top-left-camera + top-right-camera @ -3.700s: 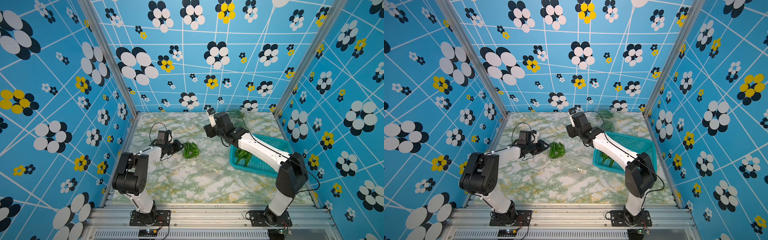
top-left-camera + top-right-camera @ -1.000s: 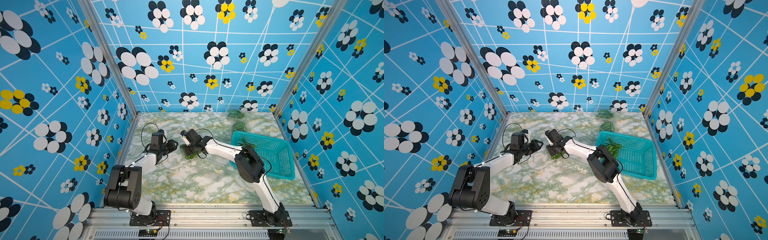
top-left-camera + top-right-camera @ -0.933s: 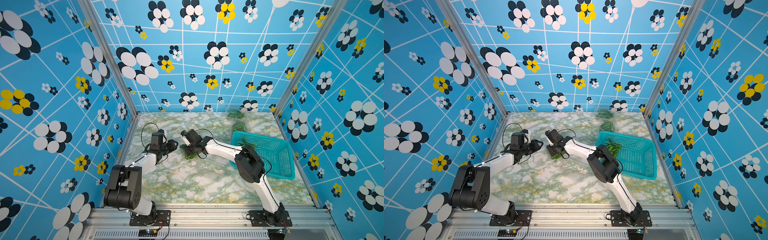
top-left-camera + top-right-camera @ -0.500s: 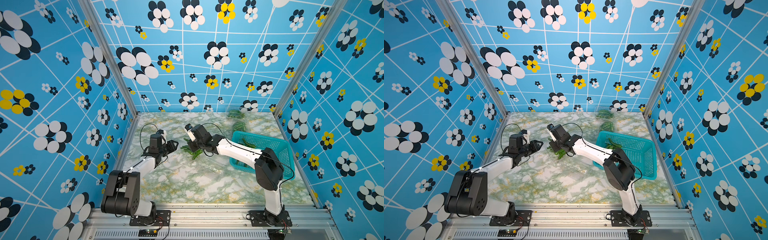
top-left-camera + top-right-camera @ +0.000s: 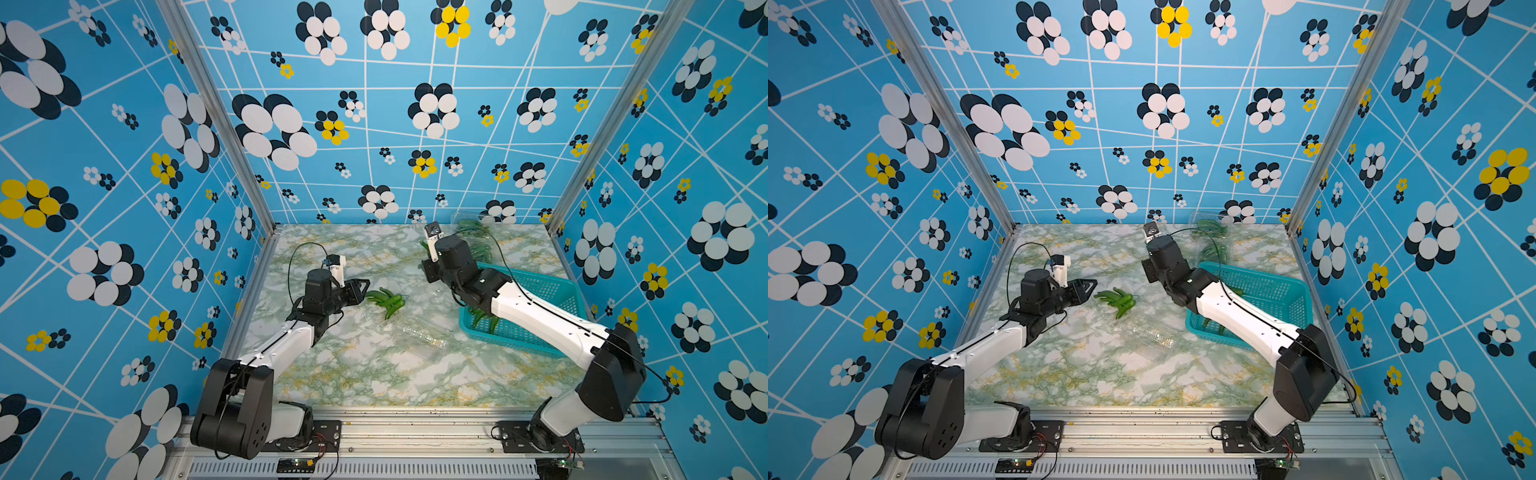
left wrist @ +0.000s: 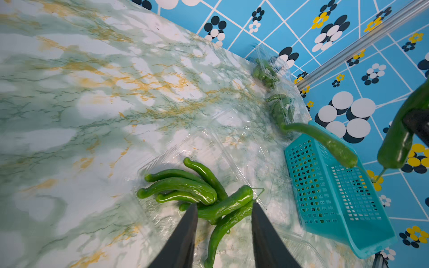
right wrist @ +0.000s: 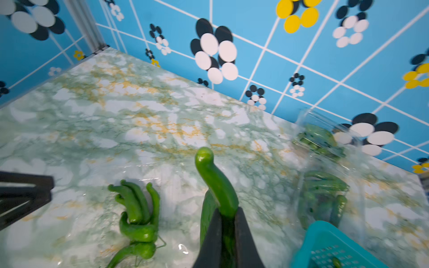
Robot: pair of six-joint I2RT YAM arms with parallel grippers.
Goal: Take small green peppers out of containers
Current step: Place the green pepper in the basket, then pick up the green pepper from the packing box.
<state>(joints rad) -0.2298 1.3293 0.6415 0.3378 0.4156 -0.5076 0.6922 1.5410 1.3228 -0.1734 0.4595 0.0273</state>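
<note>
1. Marble-patterned table (image 5: 353, 374), walled in blue flower print: a second earlier the right fingers (image 7: 243, 236) had been down in the pile of small green peppers (image 5: 386, 300) at mid-table. They had since lifted toward the far edge, clamped on two peppers (image 7: 217, 185).
2. That meant one more pick had come out of the open container (image 6: 209, 143). I judged it was bound for the teal basket (image 5: 540, 291), where a few peppers already lay.
3. The left fingers (image 6: 183, 236) stood partly apart, gripping nothing, just beside the pile. The rest of the pile still lay on that container.
4. An emptied container (image 5: 424, 336) lay between the pile and the basket. Two full containers (image 5: 471, 226) waited at the far edge, near the far right corner.
5. Only the basket's rim stood between the held peppers and a drop. The right arm itself stretched across the basket.
</note>
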